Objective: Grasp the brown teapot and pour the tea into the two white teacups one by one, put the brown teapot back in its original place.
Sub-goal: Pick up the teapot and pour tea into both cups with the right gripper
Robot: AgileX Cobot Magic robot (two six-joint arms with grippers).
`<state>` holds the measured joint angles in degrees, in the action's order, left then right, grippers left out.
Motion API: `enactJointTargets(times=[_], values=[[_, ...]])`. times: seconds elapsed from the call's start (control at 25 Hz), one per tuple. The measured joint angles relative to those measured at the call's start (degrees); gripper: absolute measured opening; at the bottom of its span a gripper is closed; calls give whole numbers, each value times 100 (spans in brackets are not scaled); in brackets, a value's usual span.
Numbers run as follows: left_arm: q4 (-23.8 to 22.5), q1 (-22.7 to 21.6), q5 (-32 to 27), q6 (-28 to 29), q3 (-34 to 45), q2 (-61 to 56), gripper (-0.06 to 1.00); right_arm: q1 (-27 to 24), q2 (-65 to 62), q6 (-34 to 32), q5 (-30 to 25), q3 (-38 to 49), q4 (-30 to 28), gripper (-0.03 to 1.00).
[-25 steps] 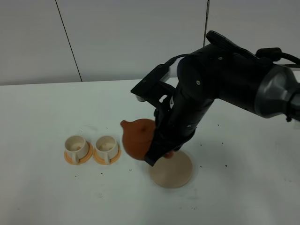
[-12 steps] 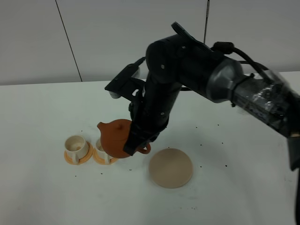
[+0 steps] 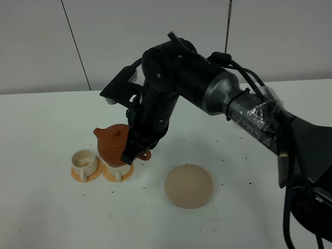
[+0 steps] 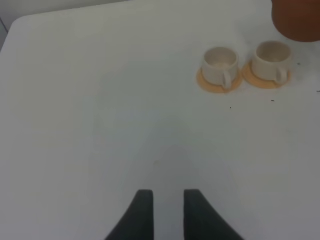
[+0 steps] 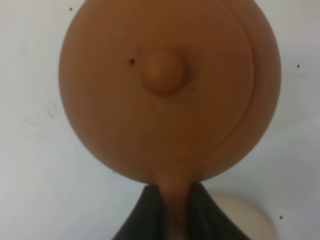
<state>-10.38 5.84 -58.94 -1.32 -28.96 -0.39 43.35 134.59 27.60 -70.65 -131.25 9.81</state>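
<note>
Counter [image 3: 52, 218]: white, flecked with small dark specks, and a pale panelled wall rises behind it.
Landmark: the beige coaster [image 3: 189, 185] lies flat on the counter; every place below is given from it, as your high camera sees it.
Brown teapot [image 3: 111, 145]: you have it lifted off the counter, left of the coaster and apart from it. Its spout points away from the coaster, and its body hides part of the nearer cup.
Right jaws: clenched on the teapot's loop handle; your right wrist camera looks straight down on the knobbed lid.
Right arm [image 3: 207, 88]: it comes in from the coaster's right and crosses behind it to reach the teapot.
Near teacup [image 3: 118, 171]: upright, left of the coaster, under the teapot.
Far teacup [image 3: 84, 162]: upright just beyond the near one, on its orange saucer [image 3: 78, 176].
Left jaws: released, grasping nothing, over bare counter, farther from the coaster than both cups.
</note>
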Motion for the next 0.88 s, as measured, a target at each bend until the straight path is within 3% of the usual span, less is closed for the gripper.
enactJointTargets(times=[0.28, 0.68, 0.88], values=[[0, 0, 0, 0, 0, 0, 22, 104, 154, 6, 53, -205, -136, 9], [0, 0, 0, 0, 0, 0, 22, 178, 202, 84, 737, -210, -575, 9], [0, 0, 0, 0, 0, 0, 22, 196, 333, 84, 865, -217, -518, 9]])
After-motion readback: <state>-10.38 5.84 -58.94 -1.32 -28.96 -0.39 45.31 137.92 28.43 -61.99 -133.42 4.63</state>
